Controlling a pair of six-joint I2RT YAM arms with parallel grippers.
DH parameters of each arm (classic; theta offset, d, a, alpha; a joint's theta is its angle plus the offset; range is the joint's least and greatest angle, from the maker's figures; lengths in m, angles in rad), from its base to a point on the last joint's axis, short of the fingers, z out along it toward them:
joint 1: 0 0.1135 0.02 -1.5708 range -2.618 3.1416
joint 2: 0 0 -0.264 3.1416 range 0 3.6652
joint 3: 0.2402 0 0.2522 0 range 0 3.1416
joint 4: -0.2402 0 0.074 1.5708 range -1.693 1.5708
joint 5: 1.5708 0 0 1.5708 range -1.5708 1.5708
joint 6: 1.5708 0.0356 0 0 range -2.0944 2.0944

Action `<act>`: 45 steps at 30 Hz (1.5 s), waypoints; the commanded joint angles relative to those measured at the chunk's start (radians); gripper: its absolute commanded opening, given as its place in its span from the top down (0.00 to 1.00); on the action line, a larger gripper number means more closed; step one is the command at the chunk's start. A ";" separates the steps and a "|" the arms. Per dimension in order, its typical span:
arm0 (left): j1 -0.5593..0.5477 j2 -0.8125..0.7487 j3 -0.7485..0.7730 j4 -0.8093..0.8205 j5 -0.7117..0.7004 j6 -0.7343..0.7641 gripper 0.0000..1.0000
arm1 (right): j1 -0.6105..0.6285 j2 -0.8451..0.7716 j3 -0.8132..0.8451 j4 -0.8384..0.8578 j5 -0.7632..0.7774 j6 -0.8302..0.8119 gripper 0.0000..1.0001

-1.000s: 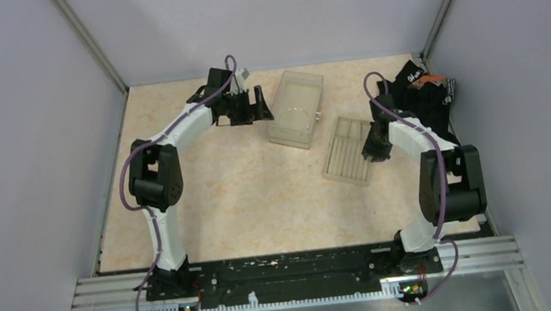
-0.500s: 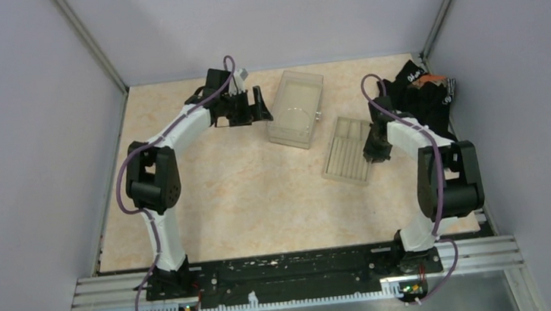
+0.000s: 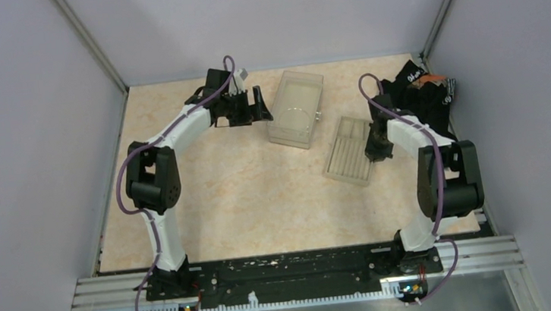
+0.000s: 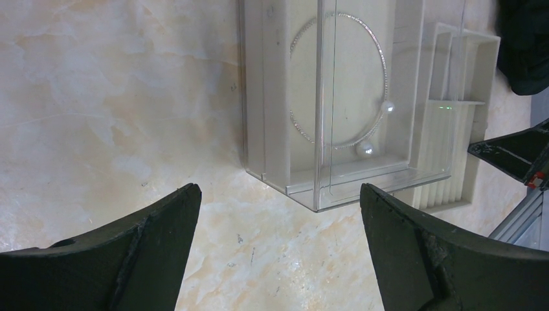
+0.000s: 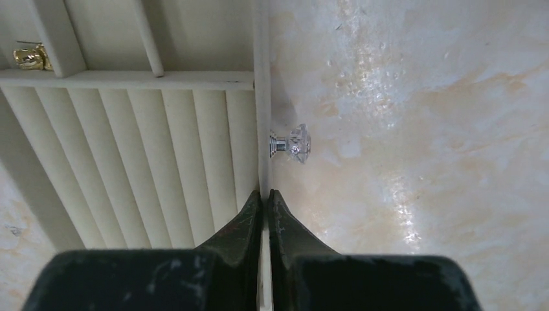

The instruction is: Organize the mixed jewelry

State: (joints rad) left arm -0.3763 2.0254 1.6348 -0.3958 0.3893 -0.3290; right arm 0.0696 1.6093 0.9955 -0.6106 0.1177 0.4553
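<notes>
1. Silvery loop [image 4: 386,65] lies inside the clear box [image 4: 272,97], upper middle of my left wrist view, so I judge that piece sorted. My left claw [image 4: 280,191] hangs wide open near it, holding nothing.
2. My right claw [image 5: 264,194] is pinched narrow on the right wall of the beige tray [image 5: 129,155].
3. A gold piece [image 5: 29,57] sits in the tray's upper-left compartment.
4. The crystal knob is fixed to the outside of that wall, centre frame.

Bright, even light from overhead, with soft, faint shadows.
Pale sheen streaks the worktop [image 5: 388,84] in the right wrist view; the clear box [image 4: 256,97] shows thin reflected lines.
</notes>
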 commanded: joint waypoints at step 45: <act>-0.038 0.212 0.270 0.027 0.084 -0.071 0.01 | 0.058 0.336 0.772 -0.268 -0.042 -0.061 1.00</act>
State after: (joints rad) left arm -0.4099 2.2089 1.8610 -0.3740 0.4465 -0.4000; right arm 0.1127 1.9278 1.6924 -0.9047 0.0963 0.3859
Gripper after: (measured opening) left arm 0.987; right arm 0.011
